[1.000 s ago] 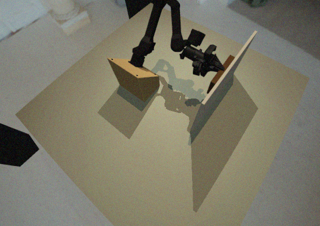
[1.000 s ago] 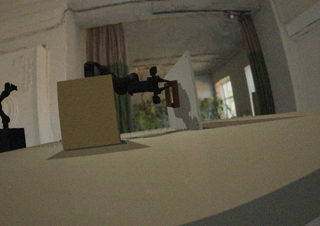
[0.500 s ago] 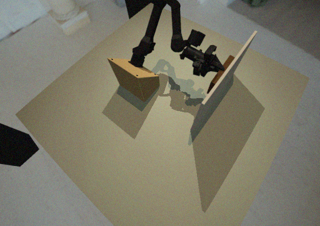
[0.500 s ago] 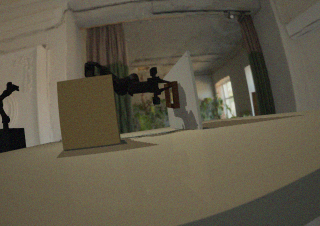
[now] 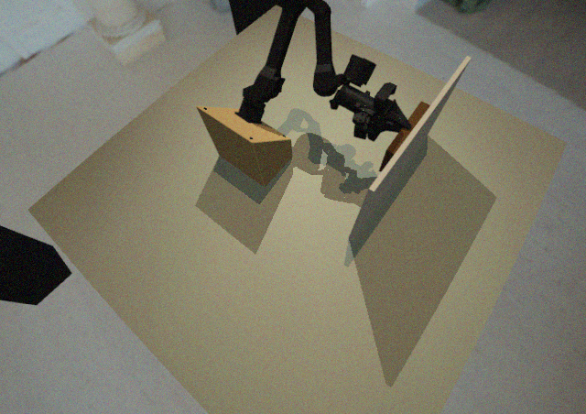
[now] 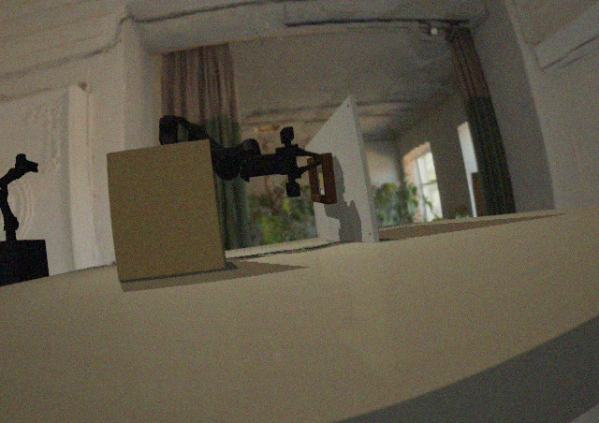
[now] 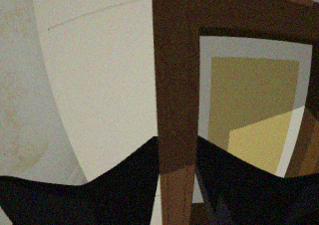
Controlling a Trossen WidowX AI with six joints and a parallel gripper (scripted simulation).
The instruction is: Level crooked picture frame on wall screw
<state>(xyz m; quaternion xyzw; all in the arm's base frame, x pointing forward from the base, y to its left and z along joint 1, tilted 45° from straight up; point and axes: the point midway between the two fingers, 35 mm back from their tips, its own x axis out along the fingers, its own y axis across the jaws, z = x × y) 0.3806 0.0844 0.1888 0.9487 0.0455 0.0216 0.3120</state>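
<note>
Two fingers (image 5: 409,126) (image 6: 319,158) around one frame bar (image 5: 410,123) (image 6: 314,181) (image 7: 175,86).

The brown rectangular frame (image 5: 396,146) (image 6: 329,182) (image 7: 176,61), with a pale border around a yellow centre, is held upright at the white board (image 5: 443,93) (image 6: 338,133) (image 7: 100,86), gripped by one side bar. Its screw is hidden.

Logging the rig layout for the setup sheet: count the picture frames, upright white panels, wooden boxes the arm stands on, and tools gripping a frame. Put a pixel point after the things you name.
Picture frames (image 5: 397,143) (image 6: 329,179) (image 7: 175,76): 1
White panels (image 5: 421,130) (image 6: 358,177) (image 7: 100,86): 1
Wooden boxes (image 5: 255,158) (image 6: 164,211): 1
Tools (image 5: 407,126) (image 6: 318,159) (image 7: 177,140): 1
Total: 4
</note>
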